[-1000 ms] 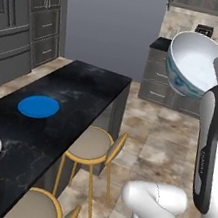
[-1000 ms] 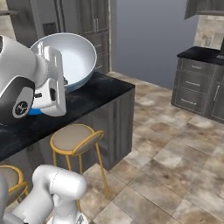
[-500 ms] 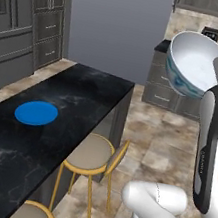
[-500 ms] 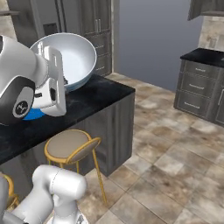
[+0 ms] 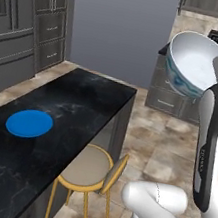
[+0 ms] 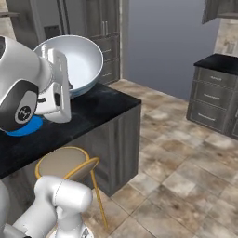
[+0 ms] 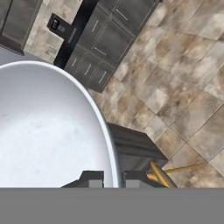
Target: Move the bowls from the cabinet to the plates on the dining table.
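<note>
While the gripper (image 7: pixel 113 178) pinches its rim, the white bowl (image 5: pixel 193 62) hangs tilted above the floor.

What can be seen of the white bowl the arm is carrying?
The white bowl is large, round and deep, with a smooth, plain white inside and a blue pattern on its outer wall, seen in the left base view. It looks like glazed ceramic and is empty. It is tilted on its side, held in the air, with its opening facing the cameras. The gripper is shut on its rim, one finger inside and one outside. It touches nothing else.
</note>
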Robot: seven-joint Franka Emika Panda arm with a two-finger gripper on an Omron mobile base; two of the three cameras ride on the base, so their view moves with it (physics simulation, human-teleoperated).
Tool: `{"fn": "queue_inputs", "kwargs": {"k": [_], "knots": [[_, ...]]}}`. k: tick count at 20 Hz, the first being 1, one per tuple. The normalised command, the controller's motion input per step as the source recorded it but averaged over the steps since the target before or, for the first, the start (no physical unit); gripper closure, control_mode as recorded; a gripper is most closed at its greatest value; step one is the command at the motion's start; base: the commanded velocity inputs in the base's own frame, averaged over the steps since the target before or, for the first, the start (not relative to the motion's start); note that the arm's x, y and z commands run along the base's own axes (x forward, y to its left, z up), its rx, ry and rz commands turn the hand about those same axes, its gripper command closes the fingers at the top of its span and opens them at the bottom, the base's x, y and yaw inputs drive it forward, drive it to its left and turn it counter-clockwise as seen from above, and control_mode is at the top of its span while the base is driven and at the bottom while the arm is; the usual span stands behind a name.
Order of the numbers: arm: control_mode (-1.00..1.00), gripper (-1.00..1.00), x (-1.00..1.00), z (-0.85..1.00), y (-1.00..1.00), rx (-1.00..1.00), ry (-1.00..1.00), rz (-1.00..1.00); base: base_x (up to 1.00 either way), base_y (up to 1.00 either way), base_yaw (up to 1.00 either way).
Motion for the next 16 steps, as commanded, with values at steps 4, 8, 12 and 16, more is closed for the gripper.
{"fn": "queue_inputs", "kwargs": {"k": [4,8,12,16], "knots": [[1.0,1.0,0.0,0.0,0.0,0.0,0.0,0.0,0.62,-0.02,0.06],[1.0,1.0,0.0,0.0,0.0,0.0,0.0,0.0,0.61,0.0,0.06],[1.0,1.0,0.0,0.0,0.0,0.0,0.0,0.0,0.11,0.0,0.24],[1.0,1.0,0.0,0.0,0.0,0.0,0.0,0.0,0.0,0.0,0.25]]}}
